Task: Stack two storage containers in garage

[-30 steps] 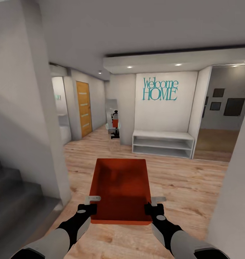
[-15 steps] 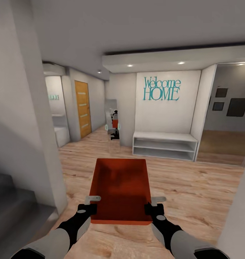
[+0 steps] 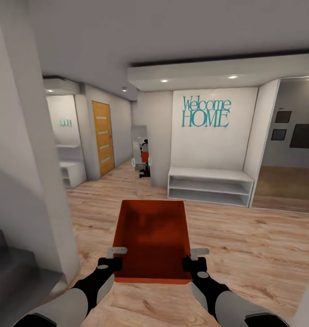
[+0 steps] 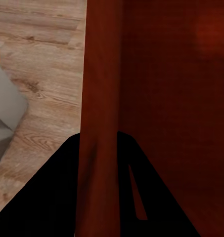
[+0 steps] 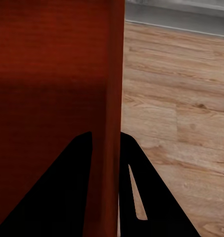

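Carrying one orange-red storage container [image 3: 152, 240] out in front of its trunk, the robot is facing a hallway in the head view. The container is a plain rectangular bin with straight walls, a flat bottom and a matte finish, held level above the light wood plank flooring [image 3: 245, 240]. The left pincer [image 3: 112, 259] is gripping the bin's near left wall and the right pincer [image 3: 194, 260] its near right wall, both black with pale outer finger plates, both arms reaching forward side by side from grey-white forearms. Ahead, a white wall is bearing teal "Welcome HOME" lettering [image 3: 205, 111] above a low white open shelf unit [image 3: 210, 185]. A narrow mirror [image 3: 142, 159] is standing beside it, an orange door [image 3: 102, 138] is showing farther left, and grey stairs [image 3: 13, 272] are sitting at the lower left. Recessed ceiling lights [image 3: 197, 79] are glowing overhead.

In the left wrist view, the left pincer [image 4: 101, 163] is closing its two black fingers on the thin red wall of the storage container [image 4: 161, 98], one finger inside and one outside, with wood planks [image 4: 42, 89] showing past it.

In the right wrist view, the right pincer [image 5: 106, 158] is clamping the bin's [image 5: 52, 74] opposite wall the same way, above wood planks [image 5: 176, 113].
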Robot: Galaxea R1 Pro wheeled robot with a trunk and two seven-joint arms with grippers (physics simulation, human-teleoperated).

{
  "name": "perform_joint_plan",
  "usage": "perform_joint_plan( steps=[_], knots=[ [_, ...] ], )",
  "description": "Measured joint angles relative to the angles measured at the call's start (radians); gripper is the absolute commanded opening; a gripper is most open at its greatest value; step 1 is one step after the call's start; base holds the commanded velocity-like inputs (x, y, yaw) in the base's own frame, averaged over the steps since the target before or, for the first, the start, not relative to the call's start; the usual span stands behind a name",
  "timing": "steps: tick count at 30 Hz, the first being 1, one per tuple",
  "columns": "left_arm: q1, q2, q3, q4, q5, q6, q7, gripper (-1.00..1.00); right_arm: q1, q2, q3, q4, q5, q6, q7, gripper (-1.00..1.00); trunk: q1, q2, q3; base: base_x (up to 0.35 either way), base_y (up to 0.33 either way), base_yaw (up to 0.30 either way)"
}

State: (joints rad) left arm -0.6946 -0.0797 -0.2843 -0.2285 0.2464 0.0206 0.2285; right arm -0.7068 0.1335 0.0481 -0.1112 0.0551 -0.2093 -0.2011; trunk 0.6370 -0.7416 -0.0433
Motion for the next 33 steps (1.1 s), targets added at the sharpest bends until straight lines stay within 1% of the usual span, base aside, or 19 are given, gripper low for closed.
perform_joint_plan(
  steps=[6,25,33],
  knots=[
    [0.0,0.001,-0.001,0.0,0.0,0.0,0.0,-1.0,0.0,0.001,0.0,0.0,-0.001,0.0,-0.001,-1.0,0.0,0.0,0.0,0.321,0.0,0.065],
    [0.0,-0.001,0.003,0.001,-0.001,0.0,0.001,-1.0,0.0,0.0,0.001,0.0,-0.001,0.001,0.001,-1.0,0.0,0.0,0.0,0.321,0.0,0.259],
    [0.0,-0.002,0.001,0.001,0.0,0.0,0.003,-1.0,0.0,-0.002,-0.002,-0.001,0.003,0.002,0.002,-1.0,0.0,0.0,0.0,0.321,0.0,0.038]
  ],
)
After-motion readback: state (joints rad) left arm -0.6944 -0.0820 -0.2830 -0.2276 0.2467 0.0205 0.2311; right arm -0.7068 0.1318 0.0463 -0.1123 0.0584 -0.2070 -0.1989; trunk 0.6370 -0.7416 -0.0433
